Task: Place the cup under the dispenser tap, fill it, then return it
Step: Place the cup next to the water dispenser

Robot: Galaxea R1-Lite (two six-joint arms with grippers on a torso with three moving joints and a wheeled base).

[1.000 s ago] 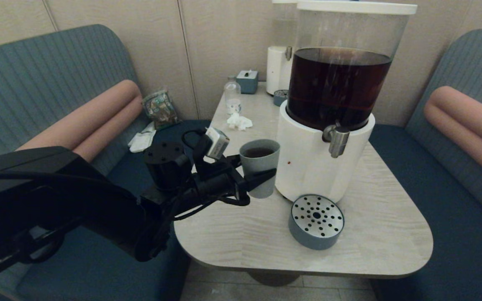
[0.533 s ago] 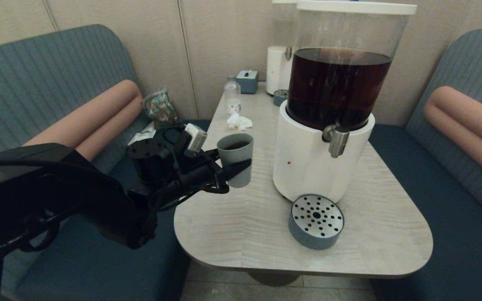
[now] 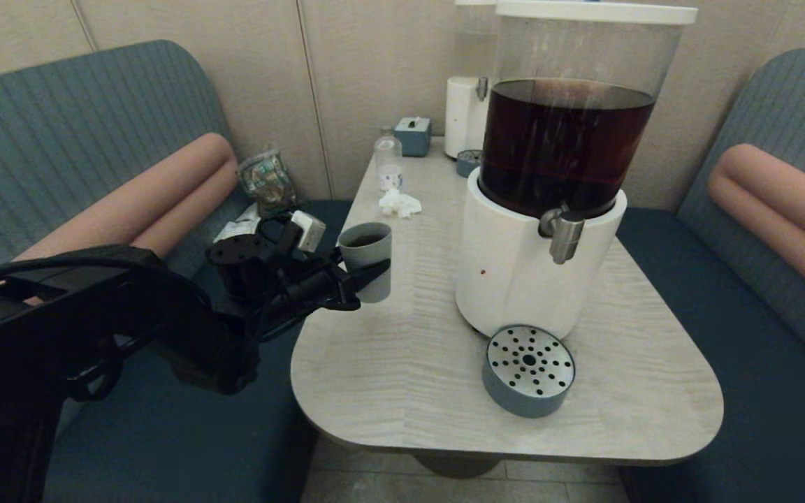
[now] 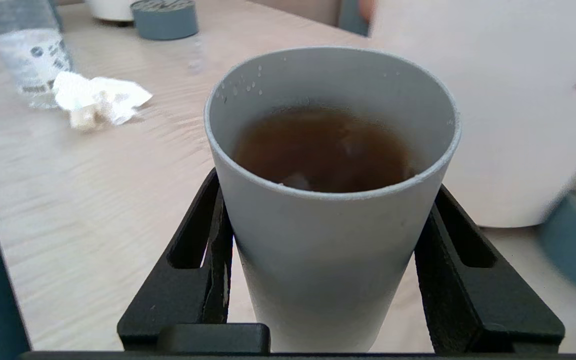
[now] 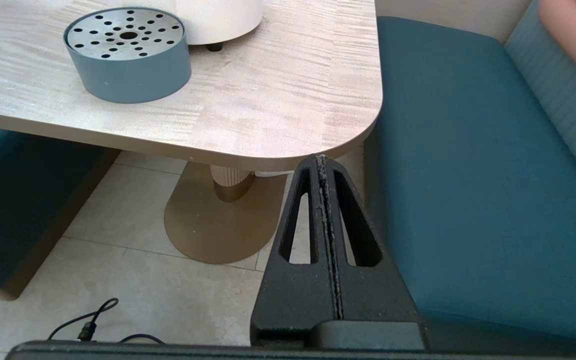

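Cup: small matte grey-green tapered tumbler [image 3: 366, 260], handleless; upright, holding dark brown liquid partway up; sits left of centre in the head view, over the table's left edge; whether its base touches the tabletop I cannot tell
Change: across the last second the tumbler has travelled from just beside the white base toward the left of the frame; now well apart from the dispenser
Left gripper [image 3: 364, 274]: black fingers [image 4: 195, 280] clamped on both flanks of the tumbler's lower body; grasping it, no gap visible in the left wrist view
Tap: short brushed-steel cylindrical spout [image 3: 564, 235] on the big white-based dispenser with dark-brown tank [image 3: 514, 272]; right of centre, nothing under it
Tray: squat round blue-grey tray with perforated metal top [image 3: 528, 370]; lower centre, in front of the dispenser, bare
Right gripper [image 5: 326, 170]: parked below the table's corner, fingers pressed together, empty
Table: pale wood-grain table [image 3: 402, 391]; crumpled white tissue [image 3: 400, 203] near its upper left edge
Reading: fill looks done; return leg under way; set-down and release remain
Risk: liquid sloshing if the carry jerks; tumbler near the table edge
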